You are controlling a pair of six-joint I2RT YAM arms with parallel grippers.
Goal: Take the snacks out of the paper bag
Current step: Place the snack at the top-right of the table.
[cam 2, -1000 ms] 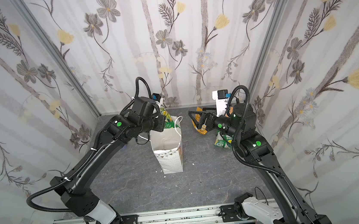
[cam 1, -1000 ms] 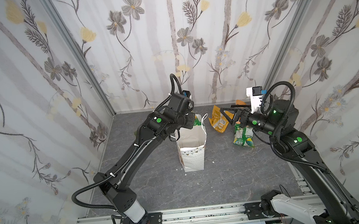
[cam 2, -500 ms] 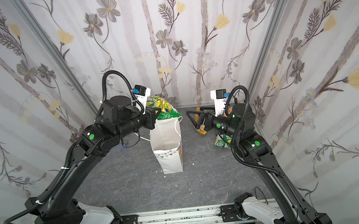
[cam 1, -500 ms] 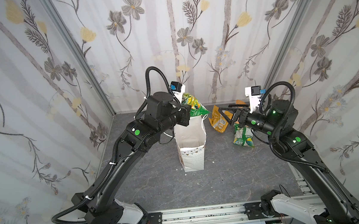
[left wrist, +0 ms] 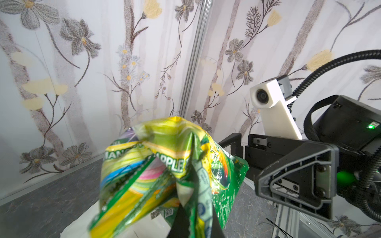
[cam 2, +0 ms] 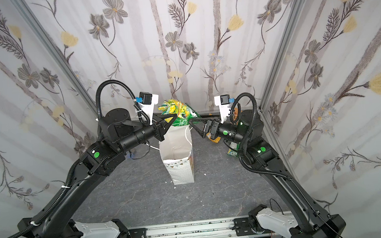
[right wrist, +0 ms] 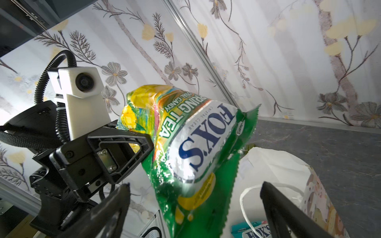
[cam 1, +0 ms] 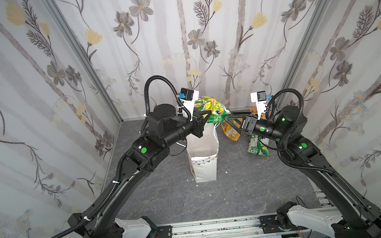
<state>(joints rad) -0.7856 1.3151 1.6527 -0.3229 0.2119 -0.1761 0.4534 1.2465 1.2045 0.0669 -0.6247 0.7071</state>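
A green-and-yellow snack packet (cam 1: 212,109) (cam 2: 179,112) hangs in the air just above the mouth of the white paper bag (cam 1: 203,168) (cam 2: 181,170). My left gripper (cam 1: 208,116) (left wrist: 193,206) is shut on this packet (left wrist: 165,164), pinching its crinkled edge. My right gripper (cam 1: 231,125) (right wrist: 195,185) faces it from the right, open. In the right wrist view the packet's (right wrist: 198,144) lower end dangles between the spread fingers, clear of both. A teal snack packet (right wrist: 253,229) lies inside the bag (right wrist: 278,164).
An orange-yellow packet (cam 1: 230,132) and another green-and-yellow packet (cam 1: 257,145) lie on the grey table to the right of the bag, under my right arm. Flowered walls close in the back and both sides. A rail runs along the front edge.
My left gripper has risen out of the bag with the green-and-yellow packet and now holds it above the rim. My right gripper has reached left up to the packet.
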